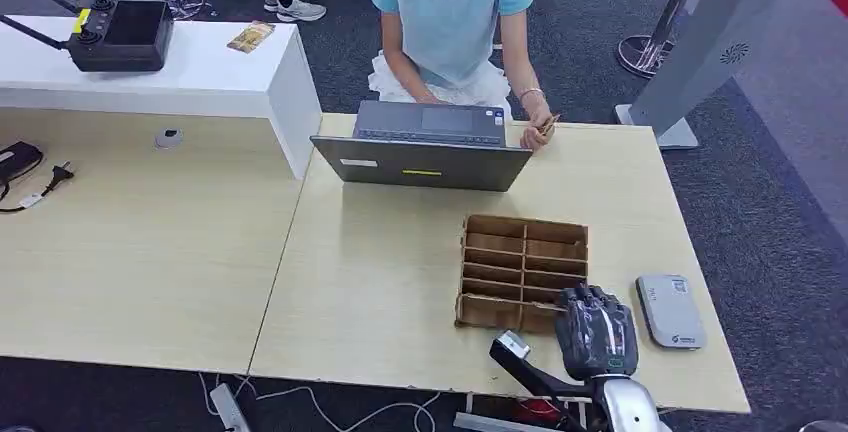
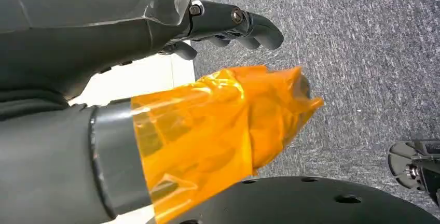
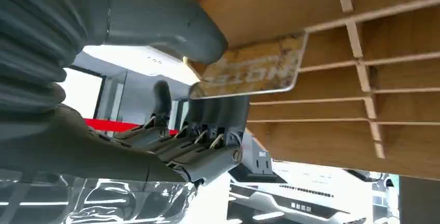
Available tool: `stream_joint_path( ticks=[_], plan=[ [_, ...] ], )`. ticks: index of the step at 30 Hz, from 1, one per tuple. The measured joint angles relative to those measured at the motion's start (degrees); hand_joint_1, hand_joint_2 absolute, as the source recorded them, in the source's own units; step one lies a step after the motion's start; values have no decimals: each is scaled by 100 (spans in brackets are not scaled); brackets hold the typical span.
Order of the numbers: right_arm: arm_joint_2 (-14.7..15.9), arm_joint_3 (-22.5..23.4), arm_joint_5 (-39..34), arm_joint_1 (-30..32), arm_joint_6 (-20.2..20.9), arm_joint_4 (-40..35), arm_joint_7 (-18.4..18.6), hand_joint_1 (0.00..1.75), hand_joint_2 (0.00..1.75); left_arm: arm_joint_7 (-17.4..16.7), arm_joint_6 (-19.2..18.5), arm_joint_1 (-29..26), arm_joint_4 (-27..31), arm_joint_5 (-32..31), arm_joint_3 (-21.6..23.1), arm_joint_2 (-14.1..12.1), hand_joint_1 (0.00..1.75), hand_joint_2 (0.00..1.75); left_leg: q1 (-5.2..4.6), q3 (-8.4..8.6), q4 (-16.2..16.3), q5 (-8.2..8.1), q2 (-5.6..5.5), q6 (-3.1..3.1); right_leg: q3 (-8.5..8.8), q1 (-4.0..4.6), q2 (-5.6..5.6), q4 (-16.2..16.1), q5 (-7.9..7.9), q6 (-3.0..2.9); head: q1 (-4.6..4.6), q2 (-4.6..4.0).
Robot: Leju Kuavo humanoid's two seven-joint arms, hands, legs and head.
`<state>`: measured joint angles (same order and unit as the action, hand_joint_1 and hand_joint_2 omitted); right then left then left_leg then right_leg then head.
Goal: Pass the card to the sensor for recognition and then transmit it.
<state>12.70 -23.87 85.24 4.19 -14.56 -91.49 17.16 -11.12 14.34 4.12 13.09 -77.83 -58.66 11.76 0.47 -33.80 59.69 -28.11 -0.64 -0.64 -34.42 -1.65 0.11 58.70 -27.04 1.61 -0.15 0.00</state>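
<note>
Overhead first, head view: right hand (image 1: 597, 332) at the near right corner of the desk (image 1: 380, 282), over the near right compartments of the wooden divider tray (image 1: 523, 272), back of hand up, fingers pointing forward above it. Grey sensor box (image 1: 670, 310) just beside the tray, toward the right edge. Open laptop (image 1: 425, 147) at the far edge, a person (image 1: 450, 22) seated behind it, holding a small card-like item (image 1: 547, 127) at the laptop's right corner. White counter with a black controller (image 1: 120, 37) at the far left.

Left wrist view: left hand (image 2: 228, 24) hanging over grey carpet (image 2: 363, 53), holding nothing. Thumb wrapped in orange film (image 2: 218, 125); dark fingers curved, apart from the thumb.

Right wrist view: card (image 3: 249, 71) pinched between the thick grey thumb and the dark fingers (image 3: 207, 125) of the right hand. Card held in the air above the tray, in front of the thin wooden dividers in this view. Printed face worn, large lettering visible.
</note>
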Motion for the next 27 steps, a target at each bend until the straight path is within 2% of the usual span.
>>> stream_joint_path(
  ticks=[5, 11, 16, 18, 27],
  plan=[
    [-22, 0, -26, -2, -116, 0, -61, 129, 175, 17, 9, 0, 0, 0, -2, 0, 0, 0, 0, 0, 0, 0, 0, 0, 0, 0, 0, 0, 0, 0, 0, 0],
    [-46, 0, -24, -2, -157, 0, -85, 140, 175, 28, 11, 0, 0, 0, -18, 0, 0, 0, 0, 0, 0, 0, 0, 0, 0, 0, 0, 0, 0, 0, 0, 0],
    [-74, 2, -26, -1, -289, 0, -114, 141, 175, 33, 17, 0, 0, -7, -35, 0, 0, 0, 0, 0, 0, 0, 0, 0, 0, 0, 0, 0, 0, 0, 0, 0],
    [-85, 7, -68, 0, -359, -7, -166, 148, 175, 37, 24, 0, 0, -9, -37, 0, 0, 0, 0, 0, 0, 0, 0, 0, 0, 0, 0, 0, 0, 0, 0, 0],
    [-155, 31, -317, 30, -629, -87, -374, 154, 175, 59, 48, 0, 0, -33, -81, 0, 0, 0, 0, 1, 0, 0, 0, 0, 0, 0, 1, 0, 0, 0, 0, 0]
  ],
)
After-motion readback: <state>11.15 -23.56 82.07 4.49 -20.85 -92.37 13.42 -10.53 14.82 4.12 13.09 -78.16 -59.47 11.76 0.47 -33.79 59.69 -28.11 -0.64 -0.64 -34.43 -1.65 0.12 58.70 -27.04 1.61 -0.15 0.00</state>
